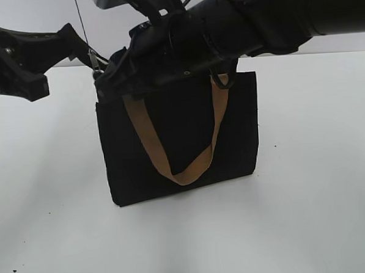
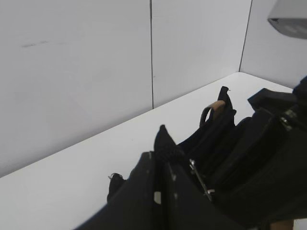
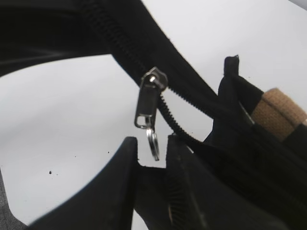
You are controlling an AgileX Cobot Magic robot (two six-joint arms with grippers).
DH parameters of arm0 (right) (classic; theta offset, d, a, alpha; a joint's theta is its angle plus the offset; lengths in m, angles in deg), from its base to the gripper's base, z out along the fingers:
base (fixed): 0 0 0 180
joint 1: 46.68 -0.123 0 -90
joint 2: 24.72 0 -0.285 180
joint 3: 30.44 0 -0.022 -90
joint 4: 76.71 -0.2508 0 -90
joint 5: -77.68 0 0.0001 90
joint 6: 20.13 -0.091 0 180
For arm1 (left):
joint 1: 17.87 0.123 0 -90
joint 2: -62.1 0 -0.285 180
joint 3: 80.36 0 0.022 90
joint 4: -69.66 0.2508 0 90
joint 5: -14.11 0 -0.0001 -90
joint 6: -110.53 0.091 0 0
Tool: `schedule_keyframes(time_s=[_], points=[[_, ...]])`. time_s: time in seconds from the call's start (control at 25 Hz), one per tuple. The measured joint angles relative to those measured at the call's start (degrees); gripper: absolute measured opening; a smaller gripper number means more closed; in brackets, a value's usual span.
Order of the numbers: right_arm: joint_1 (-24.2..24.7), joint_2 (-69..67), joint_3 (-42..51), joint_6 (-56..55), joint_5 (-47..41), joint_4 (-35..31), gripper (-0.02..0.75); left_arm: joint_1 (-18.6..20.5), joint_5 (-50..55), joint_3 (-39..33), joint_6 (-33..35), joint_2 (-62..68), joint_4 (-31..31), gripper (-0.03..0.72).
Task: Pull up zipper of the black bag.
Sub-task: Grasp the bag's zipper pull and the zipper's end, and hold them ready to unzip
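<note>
The black bag [image 1: 182,124] stands upright on the white table, with a tan handle [image 1: 152,144] hanging down its front. My left gripper [image 1: 91,60] is at the bag's top left corner. In the left wrist view its jaws [image 2: 162,152] are shut on a black fabric tip at the end of the bag's top edge [image 2: 225,139]. My right arm reaches across the bag's top to the same corner. My right gripper [image 3: 152,143] is open just below the zipper [image 3: 184,98]. The zipper's silver pull tab [image 3: 144,109] hangs down, and its ring sits between the fingertips without being pinched.
The white table [image 1: 309,215] spreads around the bag, with a white wall behind it [image 2: 86,72]. The second tan handle [image 3: 280,112] lies along the bag's top. A few dark specks [image 1: 12,269] dot the table.
</note>
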Motion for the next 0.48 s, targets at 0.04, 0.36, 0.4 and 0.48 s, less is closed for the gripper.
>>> schedule_keyframes(time_s=[0.04,0.36,0.4,0.48], points=[[0.00,0.00,0.00,0.00,0.35,-0.11,0.136,0.00,0.00,0.00,0.00,0.00,0.00,0.005],[0.00,0.00,0.00,0.00,0.42,-0.49,-0.013,0.00,0.84,0.00,0.00,0.00,0.05,0.005],[0.00,0.07,0.00,0.00,0.14,-0.49,-0.013,0.00,1.35,0.00,0.00,0.00,0.05,0.005],[0.00,0.46,0.00,0.00,-0.52,-0.49,-0.013,0.00,2.67,0.05,0.00,0.00,0.76,0.005]])
